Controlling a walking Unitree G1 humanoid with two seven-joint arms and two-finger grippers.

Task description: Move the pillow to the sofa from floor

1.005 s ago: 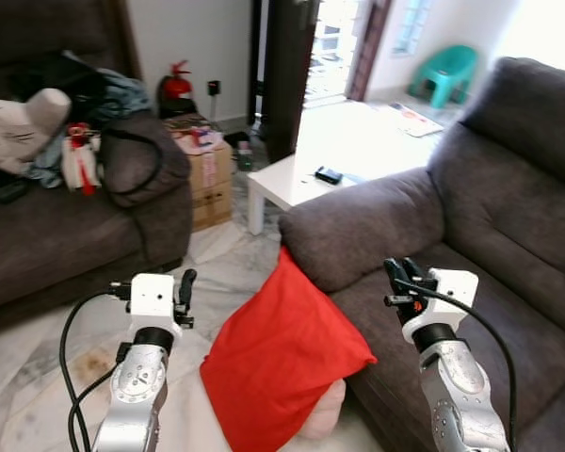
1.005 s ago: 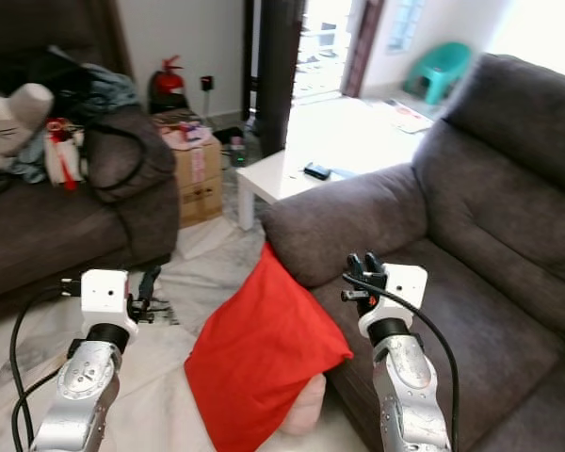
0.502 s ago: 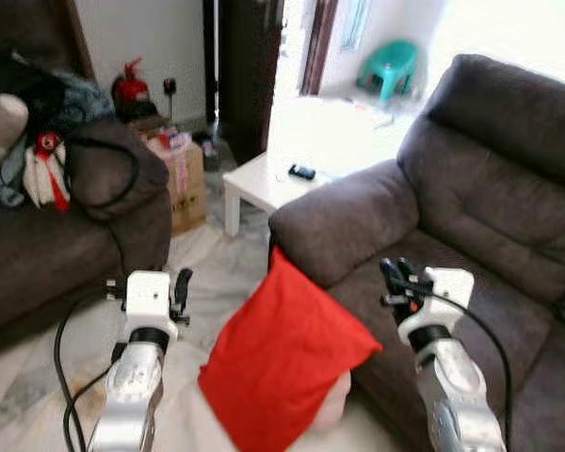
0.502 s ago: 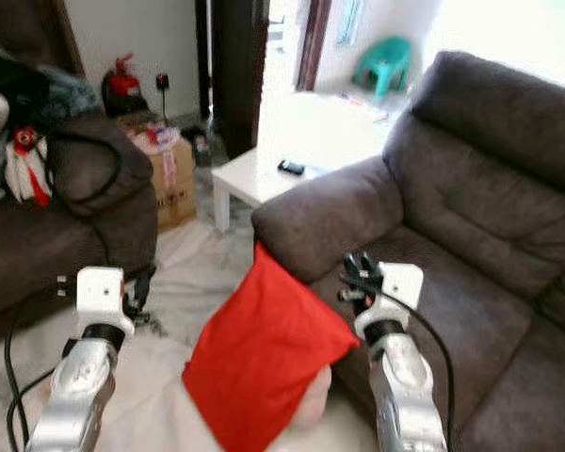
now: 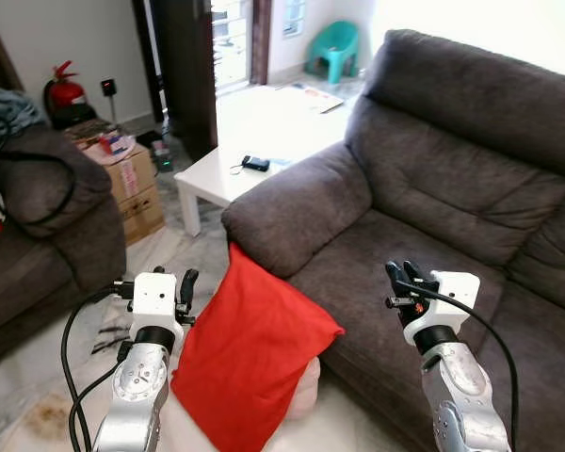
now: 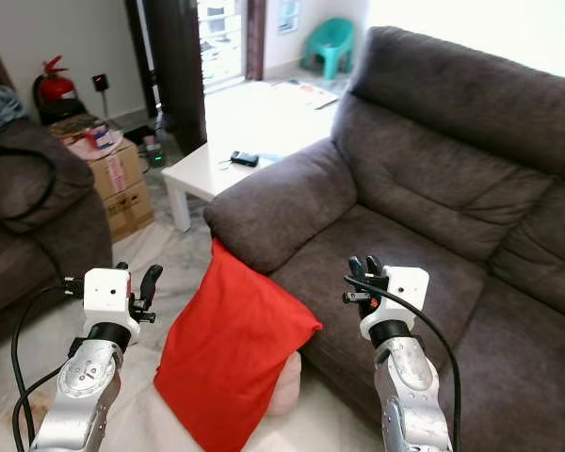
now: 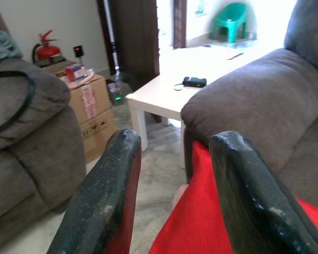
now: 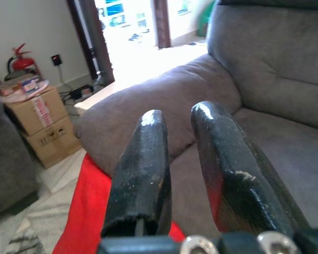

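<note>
A red pillow (image 5: 245,348) stands tilted on the floor, leaning against the front of the grey sofa (image 5: 433,188) below its armrest (image 5: 297,212). A pale cushion (image 5: 306,395) peeks out under its lower edge. My left gripper (image 5: 174,281) is raised just left of the pillow, apart from it, and is open with nothing between its fingers (image 7: 114,180). Over the sofa seat to the pillow's right, my right gripper (image 5: 402,273) is held up with a narrow gap between its fingers (image 8: 143,159), which hold nothing.
A white low table (image 5: 231,174) with a small black item (image 5: 256,163) stands behind the armrest. To the left are a cardboard box (image 5: 132,179) and a second dark sofa (image 5: 38,217). A fire extinguisher (image 5: 66,94) and a green chair (image 5: 337,42) are farther back.
The camera has turned to the right, so the grey sofa now takes up more of the picture. The pillow stays against the sofa and both arms keep their pose.
</note>
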